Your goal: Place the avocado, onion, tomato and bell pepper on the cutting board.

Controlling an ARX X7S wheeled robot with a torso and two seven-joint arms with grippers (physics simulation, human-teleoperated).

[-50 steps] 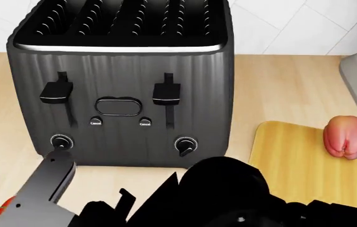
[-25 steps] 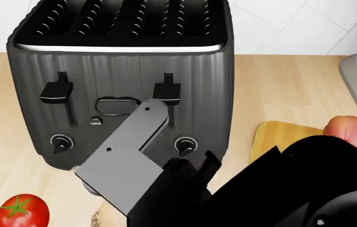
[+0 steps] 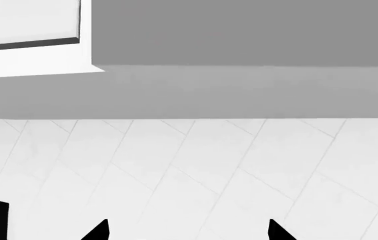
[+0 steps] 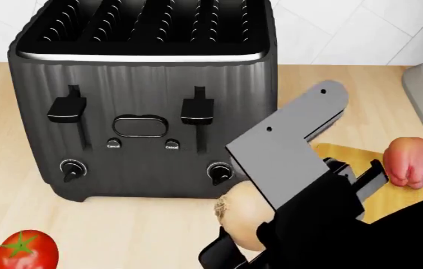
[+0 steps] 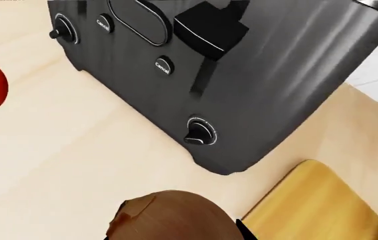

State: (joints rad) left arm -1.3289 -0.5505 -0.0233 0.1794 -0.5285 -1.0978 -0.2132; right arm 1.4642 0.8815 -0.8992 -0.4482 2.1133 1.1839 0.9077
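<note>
While my right hand (image 4: 230,246) is clamped on the pale cream round onion (image 4: 242,216) with its brownish papery tuft, the bulb hangs just in front of the lower right corner of the dark grey ribbed toaster (image 4: 144,95), close to the near left edge of the thick yellowish wooden cutting board (image 4: 329,168). From my right wrist the onion fills the near part of the view, with the toaster's knob beyond it and the board's rounded corner beside it. I cannot tell whether the onion is touching the light wooden table (image 4: 17,202) or is clear of it.

On the far right part of the board lies the dull pinkish-red, lobed bell pepper (image 4: 408,161), resting on the wood well apart from the onion. My grey forearm crosses the board's left side and hides part of it.

Off to the left, on the bare table near the toaster's front left corner, sits the glossy red round tomato (image 4: 24,250) with its green star top up, well apart from the board.

My left hand (image 3: 187,234) is raised towards the white tiled wall (image 3: 242,165); its two dark fingertips (image 3: 98,231) stand apart with nothing between them.
</note>
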